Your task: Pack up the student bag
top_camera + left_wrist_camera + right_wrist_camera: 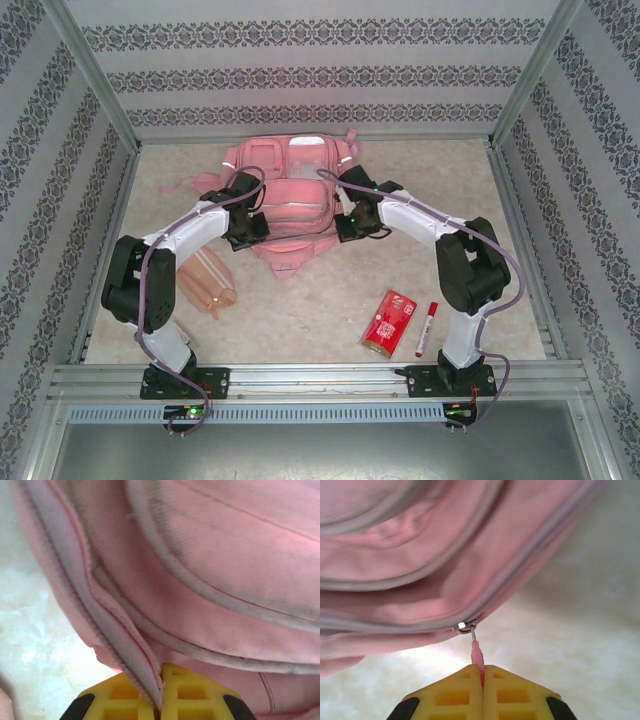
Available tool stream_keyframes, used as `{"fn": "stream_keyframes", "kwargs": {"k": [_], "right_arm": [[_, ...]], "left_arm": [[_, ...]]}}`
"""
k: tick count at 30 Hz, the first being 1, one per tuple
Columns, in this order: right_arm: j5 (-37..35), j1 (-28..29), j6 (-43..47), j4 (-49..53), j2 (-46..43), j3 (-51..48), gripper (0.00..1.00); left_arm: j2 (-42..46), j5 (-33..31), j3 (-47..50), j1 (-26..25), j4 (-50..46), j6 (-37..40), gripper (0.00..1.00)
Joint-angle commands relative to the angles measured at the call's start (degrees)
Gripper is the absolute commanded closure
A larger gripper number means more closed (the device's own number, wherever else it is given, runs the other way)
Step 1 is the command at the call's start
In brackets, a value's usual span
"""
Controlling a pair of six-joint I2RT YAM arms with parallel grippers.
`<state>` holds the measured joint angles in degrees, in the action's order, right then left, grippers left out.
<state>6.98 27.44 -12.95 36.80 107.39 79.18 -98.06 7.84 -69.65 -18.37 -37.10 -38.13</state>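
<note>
Student bag [290, 190] — left fingers [120, 700] pinch seam [142, 670] (right fingers [512, 695], zip pull [477, 656]).

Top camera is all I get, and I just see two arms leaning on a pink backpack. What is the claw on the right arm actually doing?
Observer: The right claw is shut on the little pink zip pull of the student bag.
Visitor: Pulling it which way?
Observer: I can't tell motion. The pull stands straight out from its metal slider toward the claw.
Visitor: And the other arm?
Observer: The left claw is pinched shut on a raised fold of pale zip tape on the bag.
</note>
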Motion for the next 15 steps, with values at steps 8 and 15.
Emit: {"fn": "stream_keyframes", "kwargs": {"k": [8, 15], "right_arm": [[-5.6, -6.7, 2.4, 0.5, -4.7, -5.4, 1.0], [3.3, -2.8, -0.2, 2.1, -8.1, -8.8, 1.0]], "left_arm": [[-0.8, 6.1, -8.8, 4.9, 1.9, 33.2, 1.0], [-9.1, -2.6, -21.2, 8.2, -4.6, 32.2, 0.63]]}}
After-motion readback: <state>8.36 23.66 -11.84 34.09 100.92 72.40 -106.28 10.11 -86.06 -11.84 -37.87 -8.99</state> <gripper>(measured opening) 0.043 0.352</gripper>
